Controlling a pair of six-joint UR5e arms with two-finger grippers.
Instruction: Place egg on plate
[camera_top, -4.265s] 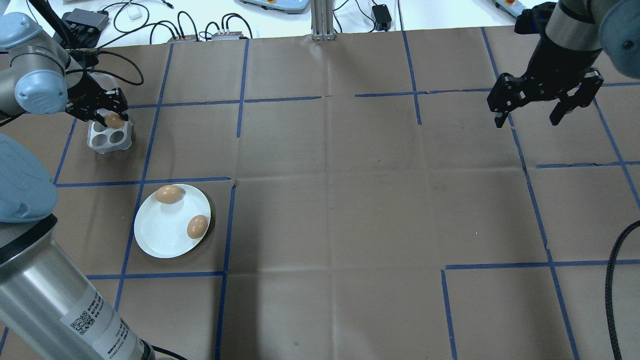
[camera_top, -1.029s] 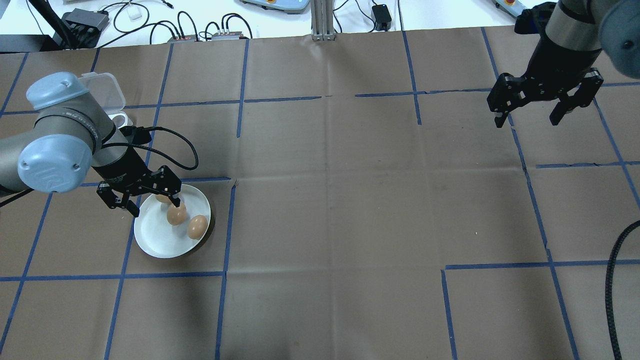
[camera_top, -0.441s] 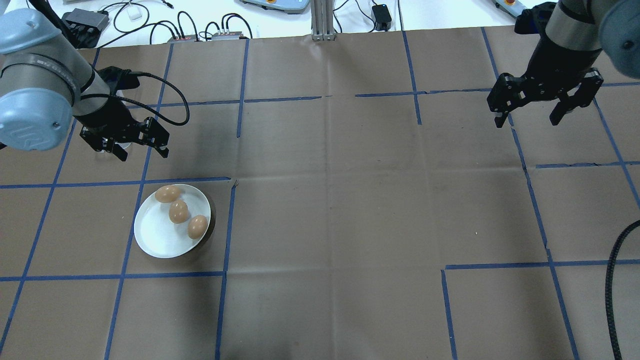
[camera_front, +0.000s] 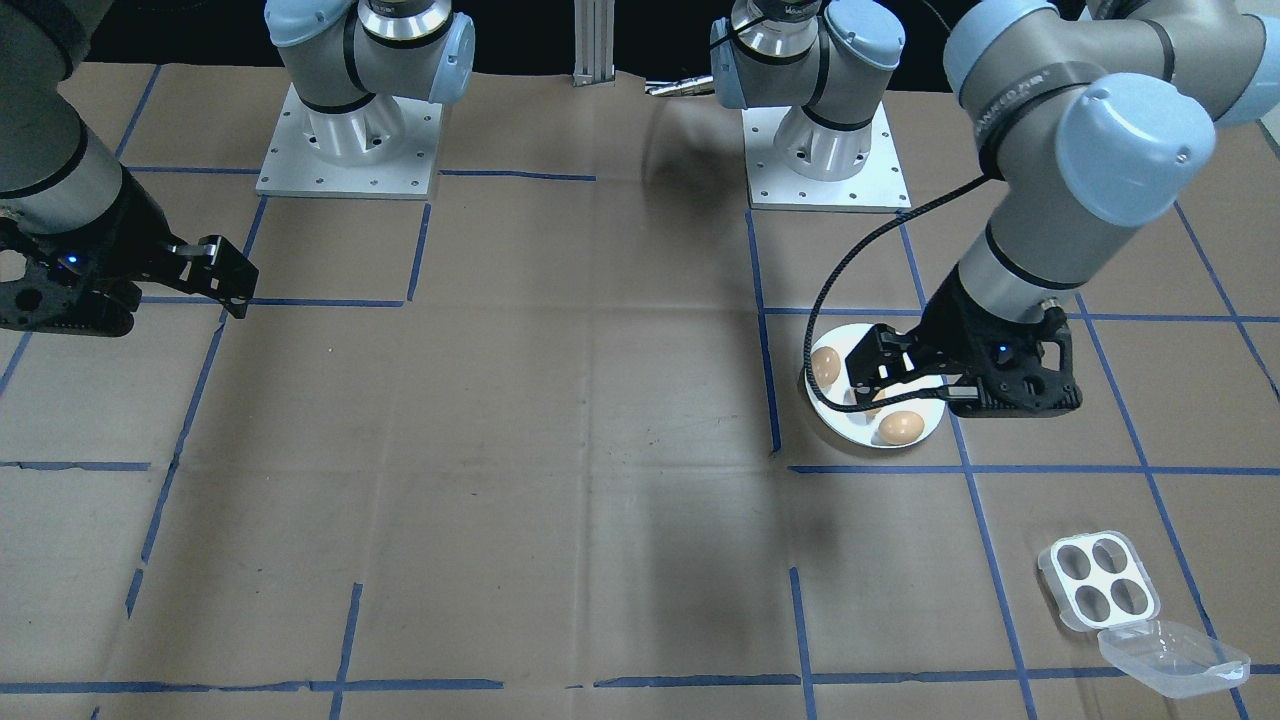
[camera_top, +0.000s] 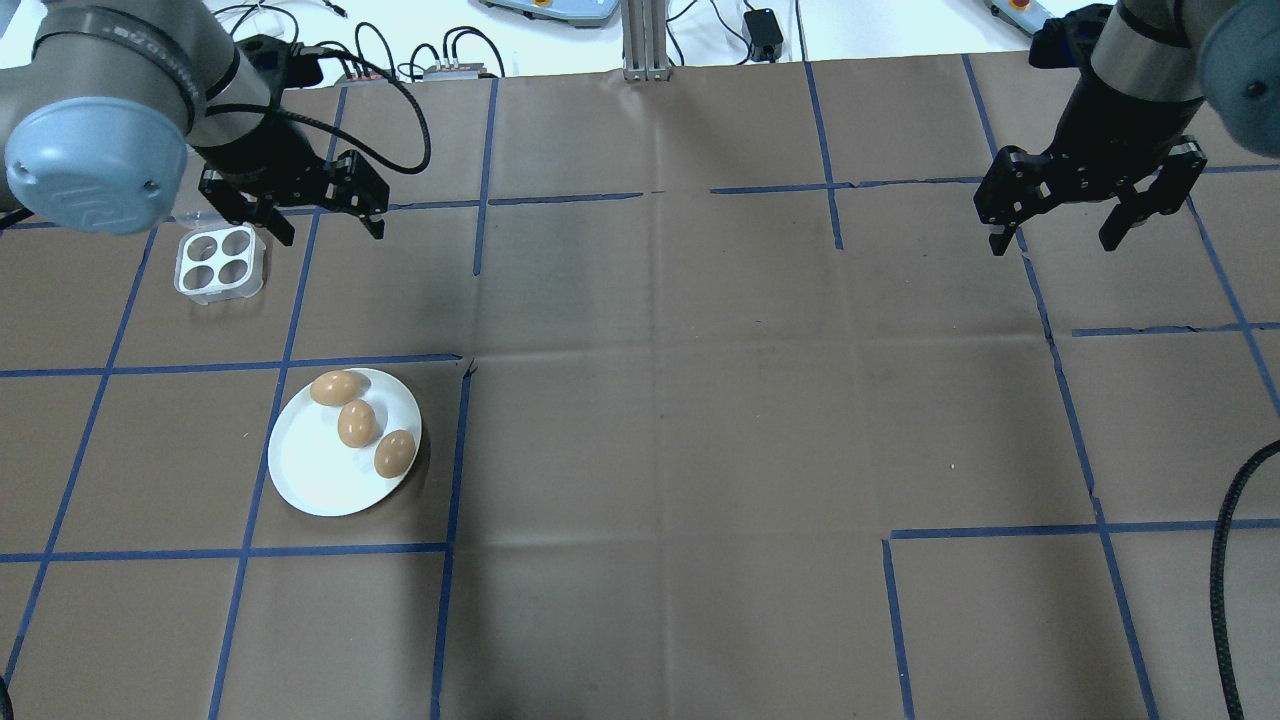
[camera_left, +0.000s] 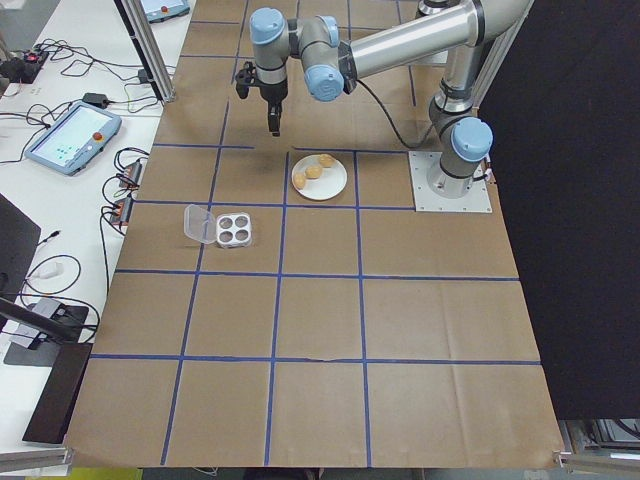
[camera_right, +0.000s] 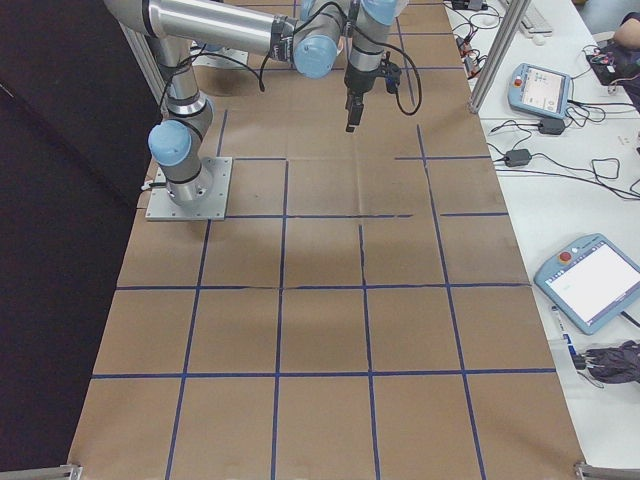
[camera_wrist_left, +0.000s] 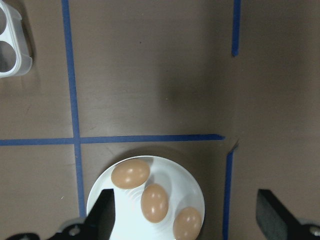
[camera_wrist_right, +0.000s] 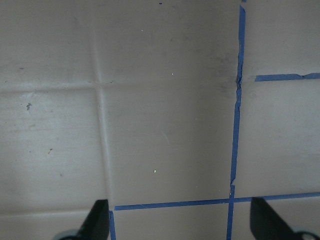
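Observation:
The round white plate (camera_top: 310, 470) lies on the left of the table with three brown eggs on it in a row. The middle egg (camera_top: 356, 423) sits between the far one (camera_top: 335, 387) and the near one (camera_top: 395, 453). My left gripper (camera_top: 330, 230) is open and holds nothing; in the overhead view it hangs beyond the plate, next to the egg tray. Its wrist view looks down on the plate (camera_wrist_left: 187, 187) and its eggs between the spread fingers (camera_wrist_left: 102, 217). The front-facing view shows this gripper over the plate (camera_front: 835, 415). My right gripper (camera_top: 1056, 243) hangs open at the far right, empty.
A small white four-hole egg tray (camera_top: 220, 264) stands with empty holes far left of the plate, its clear lid (camera_front: 1170, 655) folded open. Blue tape lines grid the brown paper. Cables and boxes (camera_top: 400, 60) lie past the far edge.
My left gripper carried an egg from the tray to the plate, let it go between the two others, then rose and drew back to beside the tray. The right arm stayed still.

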